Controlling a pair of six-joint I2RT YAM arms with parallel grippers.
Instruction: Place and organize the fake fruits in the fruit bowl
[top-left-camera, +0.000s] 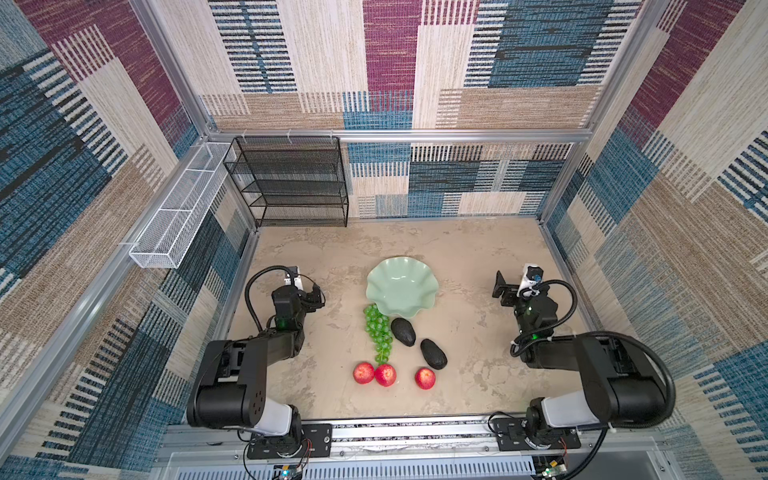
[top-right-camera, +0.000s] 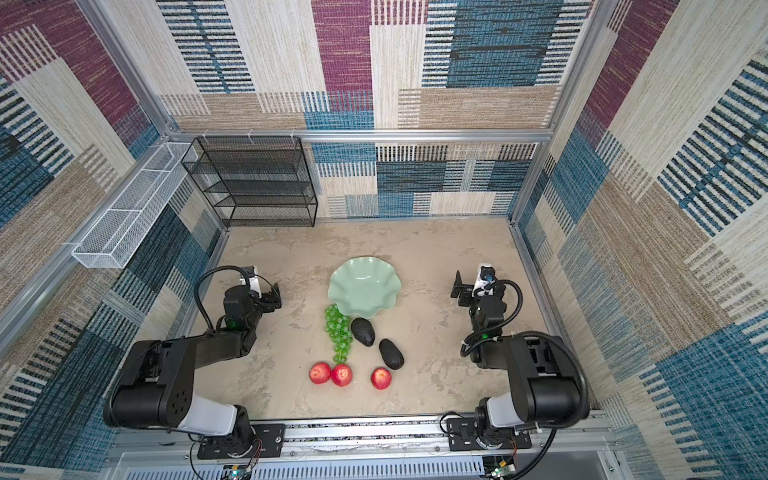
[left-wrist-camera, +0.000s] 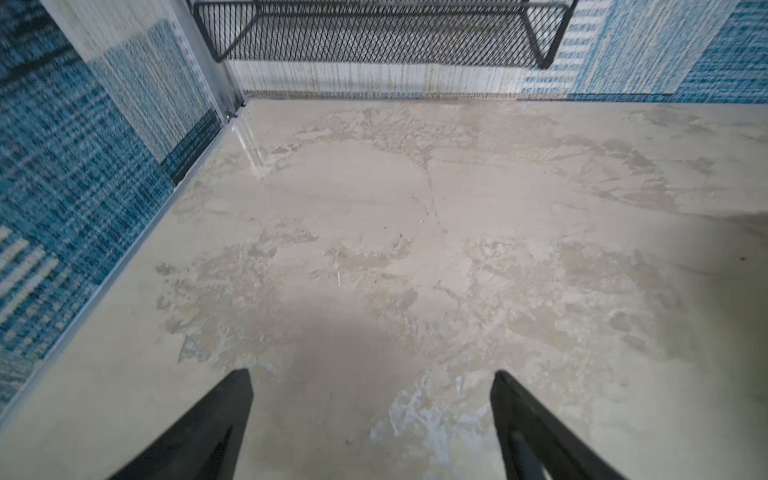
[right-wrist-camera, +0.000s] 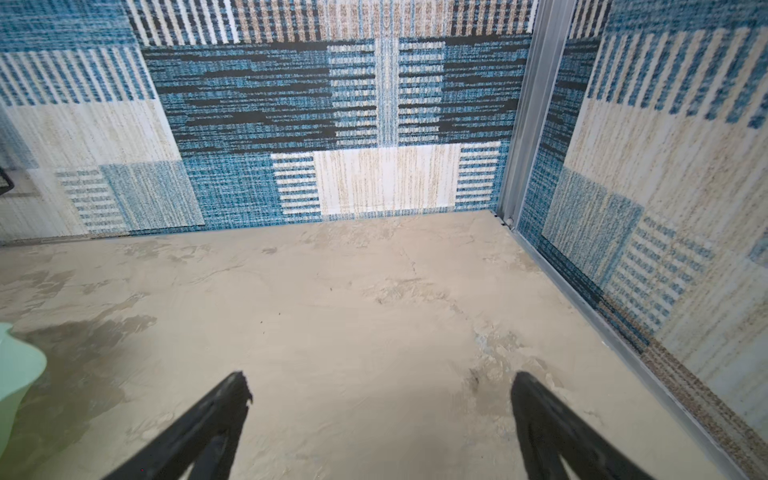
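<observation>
Six fruits (top-left-camera: 403, 332) nr bowl (top-left-camera: 401, 286), apart fr. L claw (top-left-camera: 318, 297), R claw (top-left-camera: 501, 289)

arms (top-left-camera: 245, 365): black | base links (top-left-camera: 272, 415): white | cables (top-left-camera: 247, 297): black, looped | LEDs (top-left-camera: 282, 322): green | fingers (left-wrist-camera: 195, 428): black, tapered

walls (top-left-camera: 390, 62): patchwork blue, maroon, beige | floor (top-left-camera: 457, 257): mottled beige | black mesh shelf (top-left-camera: 291, 183) | white mesh basket (top-left-camera: 174, 216)

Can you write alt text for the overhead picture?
An empty mint-green bowl sits on a beige table; grapes, two avocados and three apples lie outside it. The left gripper and right gripper flank it, both open.
</observation>
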